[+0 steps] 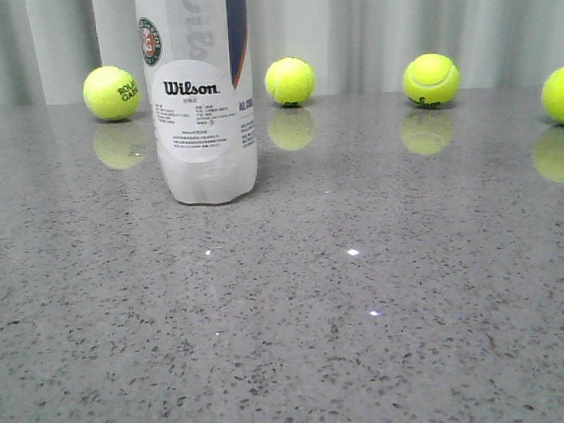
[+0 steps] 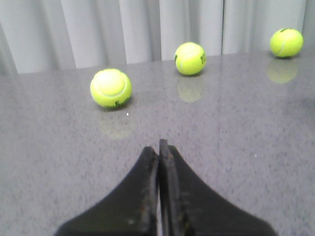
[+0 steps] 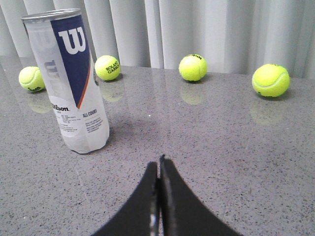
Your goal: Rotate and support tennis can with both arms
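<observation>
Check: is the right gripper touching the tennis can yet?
Apart. The right wrist view shows bare tabletop between the right gripper, its fingers shut together, and the upright tennis can, which stands clear ahead of it.

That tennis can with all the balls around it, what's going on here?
Nothing is being handled now. The tennis can stands upright on the grey speckled table, with yellow tennis balls scattered along the far edge by a pale curtain. The left gripper and right gripper both have their jaws closed, hold nothing, and are apart from the can. The can is not being touched.
</observation>
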### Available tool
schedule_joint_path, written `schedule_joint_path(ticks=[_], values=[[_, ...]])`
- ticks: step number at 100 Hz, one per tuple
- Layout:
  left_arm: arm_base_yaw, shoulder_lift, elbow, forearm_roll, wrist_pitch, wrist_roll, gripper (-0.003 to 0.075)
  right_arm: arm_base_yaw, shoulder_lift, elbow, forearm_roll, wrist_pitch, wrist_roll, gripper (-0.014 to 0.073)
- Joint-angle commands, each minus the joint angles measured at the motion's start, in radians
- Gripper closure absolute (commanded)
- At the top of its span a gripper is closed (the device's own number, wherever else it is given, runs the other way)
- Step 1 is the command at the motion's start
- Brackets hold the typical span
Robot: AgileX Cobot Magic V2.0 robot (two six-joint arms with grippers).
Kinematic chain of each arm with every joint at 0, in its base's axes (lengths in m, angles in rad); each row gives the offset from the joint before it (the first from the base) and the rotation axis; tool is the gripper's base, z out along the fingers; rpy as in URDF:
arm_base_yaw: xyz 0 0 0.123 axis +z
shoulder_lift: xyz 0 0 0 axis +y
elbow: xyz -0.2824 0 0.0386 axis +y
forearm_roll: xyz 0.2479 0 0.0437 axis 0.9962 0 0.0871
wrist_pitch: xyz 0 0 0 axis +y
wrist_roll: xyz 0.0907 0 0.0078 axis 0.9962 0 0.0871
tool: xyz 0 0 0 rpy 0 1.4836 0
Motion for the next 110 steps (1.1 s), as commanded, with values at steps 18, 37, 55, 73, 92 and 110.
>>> schedule_joint_path(ticks=[18, 37, 55, 73, 92, 110], values=[[0.003, -0.183, 0.169, 0.001, -0.176, -0.015, 0.0738, 0.0, 0.006, -0.028, 0.007, -0.076, -0.006, 0.0652], [0.003, -0.169, 0.16, 0.001, -0.183, -0.015, 0.0738, 0.0, 0.007, -0.028, 0.007, -0.075, -0.006, 0.0652], [0.003, -0.169, 0.162, 0.001, -0.181, -0.015, 0.0738, 0.0, 0.007, -0.028, 0.007, -0.075, -0.006, 0.0652], [0.003, -0.169, 0.162, 0.001, -0.181, -0.015, 0.0738, 0.0, 0.007, -0.028, 0.007, -0.075, -0.006, 0.0652], [0.003, -0.169, 0.162, 0.001, -0.181, -0.015, 0.0738, 0.0, 0.007, -0.028, 0.007, -0.075, -0.006, 0.0652], [0.003, -0.169, 0.162, 0.001, -0.181, -0.015, 0.0738, 0.0, 0.007, -0.028, 0.007, -0.075, -0.006, 0.0652]])
